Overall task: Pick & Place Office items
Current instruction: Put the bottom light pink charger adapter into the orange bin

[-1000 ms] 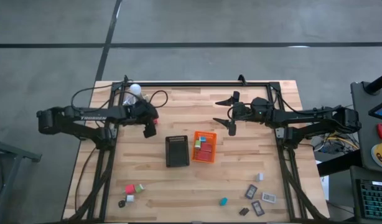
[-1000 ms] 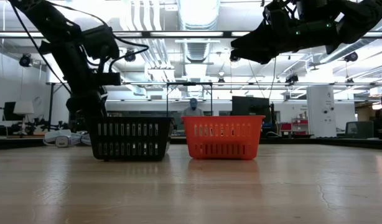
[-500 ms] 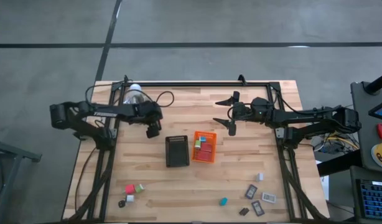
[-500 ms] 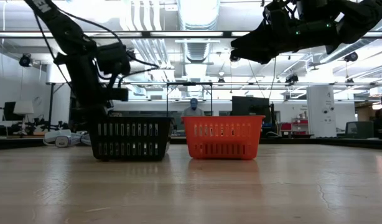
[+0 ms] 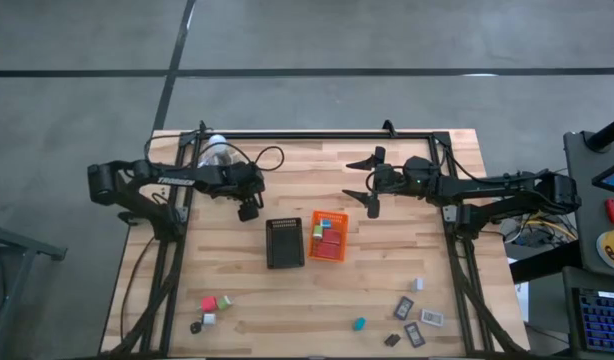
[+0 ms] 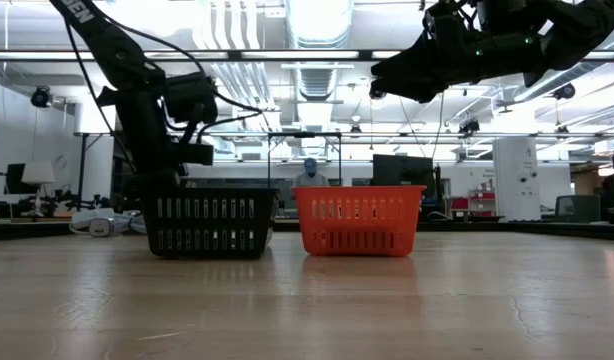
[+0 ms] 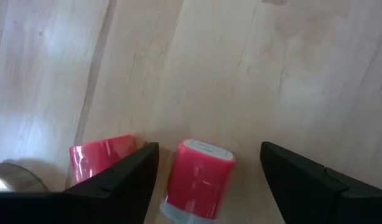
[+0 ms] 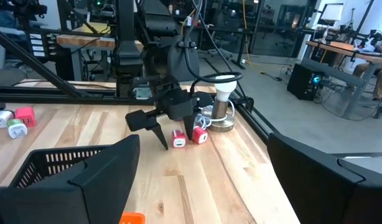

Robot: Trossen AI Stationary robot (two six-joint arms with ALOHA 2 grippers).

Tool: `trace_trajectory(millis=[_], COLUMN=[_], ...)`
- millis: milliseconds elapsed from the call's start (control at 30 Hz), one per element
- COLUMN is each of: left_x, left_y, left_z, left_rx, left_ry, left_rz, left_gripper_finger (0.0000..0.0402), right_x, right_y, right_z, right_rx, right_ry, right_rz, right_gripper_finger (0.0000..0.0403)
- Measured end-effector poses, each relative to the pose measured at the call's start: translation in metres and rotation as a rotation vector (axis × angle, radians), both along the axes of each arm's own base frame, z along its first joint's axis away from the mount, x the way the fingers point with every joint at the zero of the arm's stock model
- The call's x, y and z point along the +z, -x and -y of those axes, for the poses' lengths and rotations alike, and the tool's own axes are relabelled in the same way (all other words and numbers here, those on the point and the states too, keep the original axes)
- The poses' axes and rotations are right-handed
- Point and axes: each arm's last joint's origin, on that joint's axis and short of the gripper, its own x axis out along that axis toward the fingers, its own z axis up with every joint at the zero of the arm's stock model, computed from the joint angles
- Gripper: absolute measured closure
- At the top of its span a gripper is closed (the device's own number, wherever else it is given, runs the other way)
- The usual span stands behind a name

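Swung inward toward the black slatted tray (image 5: 284, 243): left gripper (image 5: 249, 207), jaws apart, poised over two glossy red rounded blocks (image 7: 198, 177) on pale wood-grain table (image 5: 387, 290), seemingly not touching. Hanging beyond the orange tray (image 5: 328, 236), jaws wide: right gripper (image 5: 365, 186).

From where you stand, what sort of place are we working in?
Most likely a robotics lab or workshop: an open hall with ceiling light strips and ducting, workbenches with monitors and cabling beyond the wooden table, and a person seated far back behind the baskets.
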Motion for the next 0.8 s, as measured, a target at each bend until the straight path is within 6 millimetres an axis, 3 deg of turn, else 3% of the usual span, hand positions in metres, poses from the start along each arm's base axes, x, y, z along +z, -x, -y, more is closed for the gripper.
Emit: trace_trajectory(millis=[800], left_x=[-0.0025], left_y=[0.0040], left_z=[-0.0009], left_rx=[0.006], left_ry=[0.010], left_rz=[-0.011], left_gripper_finger=[0.0270], right_x=[0.0000], right_y=[0.0000], right_z=[-0.0001], right_rx=[0.000], right_ry=[0.000], right_rz=[0.000], right_gripper_finger=[0.0062])
